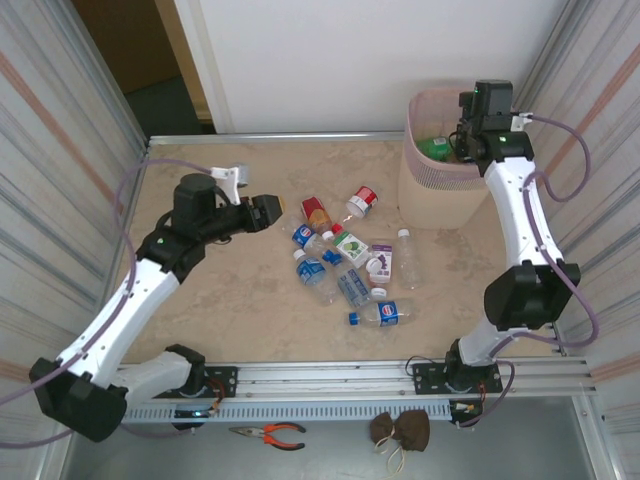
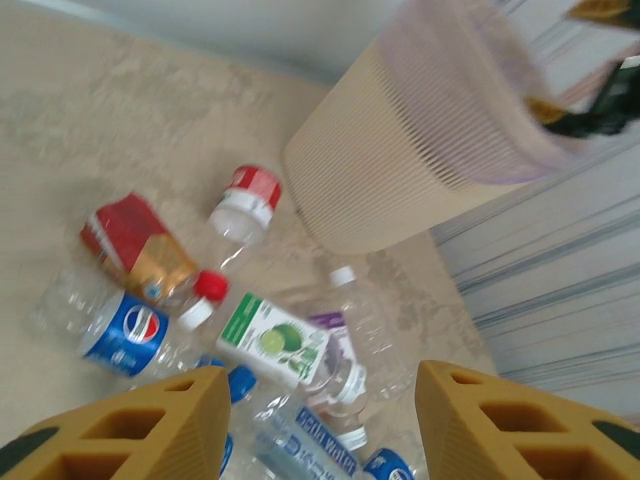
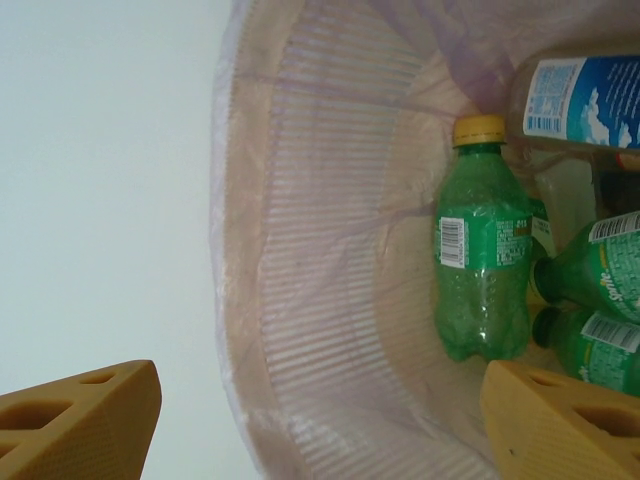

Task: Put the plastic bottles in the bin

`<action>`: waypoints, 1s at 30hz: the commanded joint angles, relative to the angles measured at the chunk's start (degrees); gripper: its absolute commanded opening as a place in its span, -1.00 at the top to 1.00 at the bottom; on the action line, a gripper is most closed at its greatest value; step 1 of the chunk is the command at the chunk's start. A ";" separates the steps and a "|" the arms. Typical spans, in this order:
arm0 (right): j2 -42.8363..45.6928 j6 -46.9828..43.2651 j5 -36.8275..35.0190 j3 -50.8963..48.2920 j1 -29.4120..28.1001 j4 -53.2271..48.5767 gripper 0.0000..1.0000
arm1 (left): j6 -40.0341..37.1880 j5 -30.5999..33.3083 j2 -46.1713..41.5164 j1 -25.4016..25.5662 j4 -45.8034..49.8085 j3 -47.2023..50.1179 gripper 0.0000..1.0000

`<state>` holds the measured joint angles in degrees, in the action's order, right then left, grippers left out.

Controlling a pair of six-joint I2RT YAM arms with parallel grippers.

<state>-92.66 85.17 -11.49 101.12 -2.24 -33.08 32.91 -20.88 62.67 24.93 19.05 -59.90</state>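
**Sorting scene, largest item first.** Beige mottled table point(image 1: 210, 310). At its far right stands the tall round bin point(image 1: 432, 200), with a pale pink mesh rim and a beige ribbed body.

The right gripper point(image 1: 462, 140) hangs over the bin's mouth, jaws wide apart and empty. Inside the bin lie green plastic bottles point(image 3: 482, 270).

The left gripper point(image 1: 272, 213) hovers well left of the bin, jaws partly open around nothing, facing the heap of loose bottles point(image 1: 345, 262) just left of the bin's foot.

Step in hand, as judged — picking the next bottle. It is best taken singly:
- Choose an outlier, such as the clear white-capped bottle with a blue label point(image 2: 135, 330) on the heap's side away from the bin.
- Straddle its body crosswise.
- Close only once both fingers clear its neighbours.
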 commanded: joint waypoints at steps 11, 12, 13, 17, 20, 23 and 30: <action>16.64 -9.75 -2.42 -10.89 1.58 -0.32 -0.63 | 14.12 6.76 12.04 4.06 4.91 1.55 -0.02; 17.38 -9.84 -2.31 -11.47 1.71 -0.25 -0.63 | 14.68 6.27 12.89 4.02 4.29 2.00 -0.02; 18.06 -9.93 -2.18 -12.01 1.97 -0.23 -0.63 | 15.20 5.91 13.85 4.05 3.63 2.28 -0.03; 19.77 -10.37 -2.23 -13.37 2.54 -0.23 -0.63 | 17.01 5.42 17.41 3.99 1.61 3.53 -0.02; 20.59 -10.41 -2.02 -14.16 3.16 -0.23 -0.62 | 17.13 4.56 20.73 3.94 0.55 3.56 -0.02; 21.06 -10.45 -1.80 -14.81 3.65 -0.23 -0.62 | 17.23 2.78 24.16 3.77 -0.60 3.45 -0.01; 21.52 -10.37 -1.52 -15.17 3.97 -0.24 -0.62 | 19.40 0.83 29.98 3.06 -3.32 3.91 0.00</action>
<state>-72.93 75.94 -12.19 86.52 1.28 -33.08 50.68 -18.46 91.61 28.53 17.69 -56.47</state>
